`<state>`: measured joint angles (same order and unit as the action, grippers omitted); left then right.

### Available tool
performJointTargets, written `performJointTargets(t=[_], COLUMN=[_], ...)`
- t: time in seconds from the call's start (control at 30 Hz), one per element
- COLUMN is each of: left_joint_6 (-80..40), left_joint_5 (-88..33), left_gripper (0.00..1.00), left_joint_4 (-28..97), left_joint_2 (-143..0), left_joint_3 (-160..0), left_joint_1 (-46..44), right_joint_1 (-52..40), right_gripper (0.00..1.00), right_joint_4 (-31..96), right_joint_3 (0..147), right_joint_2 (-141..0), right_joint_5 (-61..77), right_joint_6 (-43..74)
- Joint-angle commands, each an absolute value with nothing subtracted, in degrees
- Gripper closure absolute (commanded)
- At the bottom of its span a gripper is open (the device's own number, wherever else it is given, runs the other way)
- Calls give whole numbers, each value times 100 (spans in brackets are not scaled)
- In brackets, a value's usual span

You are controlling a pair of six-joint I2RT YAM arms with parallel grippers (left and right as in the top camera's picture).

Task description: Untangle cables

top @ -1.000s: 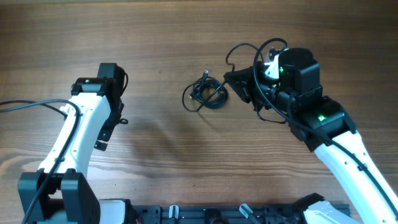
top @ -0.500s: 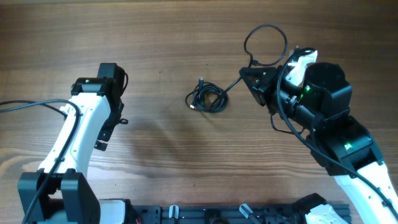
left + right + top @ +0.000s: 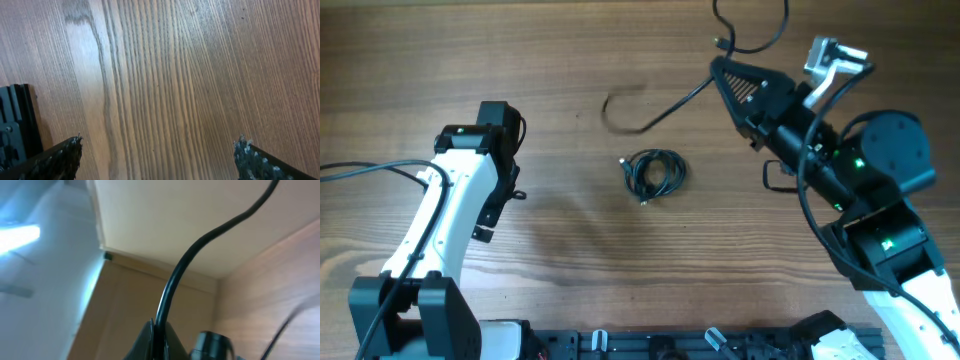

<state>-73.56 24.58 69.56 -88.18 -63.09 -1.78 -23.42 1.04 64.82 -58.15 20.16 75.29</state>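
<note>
Over the far right part of the table [image 3: 570,40], my right gripper [image 3: 717,68] is raised off the wood with its fingers pressed together on one thin black cable [image 3: 682,98]. My right wrist camera shows the pinch plainly: the cable comes up out of the closed tips and curves away to the upper right. Seen from overhead, one stretch of that cable trails left from the tips, its end a blur. Another stretch loops toward the far edge and runs out of the frame.

The bundle of cables [image 3: 655,172] lies flat on the table near its middle, left of my right gripper and nearer than it. It is coiled in small overlapping loops, with a plug end poking out at its left side. The held cable looks apart from the bundle, though I cannot be sure.

My left gripper [image 3: 157,157] sits at the left, well apart from the bundle. Its fingers [image 3: 62,155] are spread wide over bare wood and hold nothing. A black rail [image 3: 15,125] shows at the left edge of its view.
</note>
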Motion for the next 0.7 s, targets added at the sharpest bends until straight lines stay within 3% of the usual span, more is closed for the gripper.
performJointTargets(t=[0.0, 0.17, 0.33, 0.53, 0.67], left_joint_6=[-7371, -7371, -7371, -7371, -7371], left_joint_5=[2491, 2491, 2491, 2491, 2491], left_gripper=[0, 0, 0, 0, 0], left_joint_4=[6960, 6960, 6960, 6960, 6960], left_joint_2=[-8853, -8853, -8853, -8851, -8851], left_joint_3=[-6278, -6278, -6278, -6278, -6278], left_joint_1=[-148, -148, -148, -148, -148], right_joint_1=[-2316, -1903, -635, 1120, 1811], right_gripper=[95, 95, 95, 95, 95], right_joint_4=[-211, -226, 266, 2604, 1887], right_joint_3=[6611, 6615, 7708, 10606, 10624], right_joint_2=[-5808, -5861, -6761, -9194, -10344], right_joint_5=[2121, 19, 648, 1068, 1977], right_joint_6=[7797, 6702, 6396, 4552, 4499])
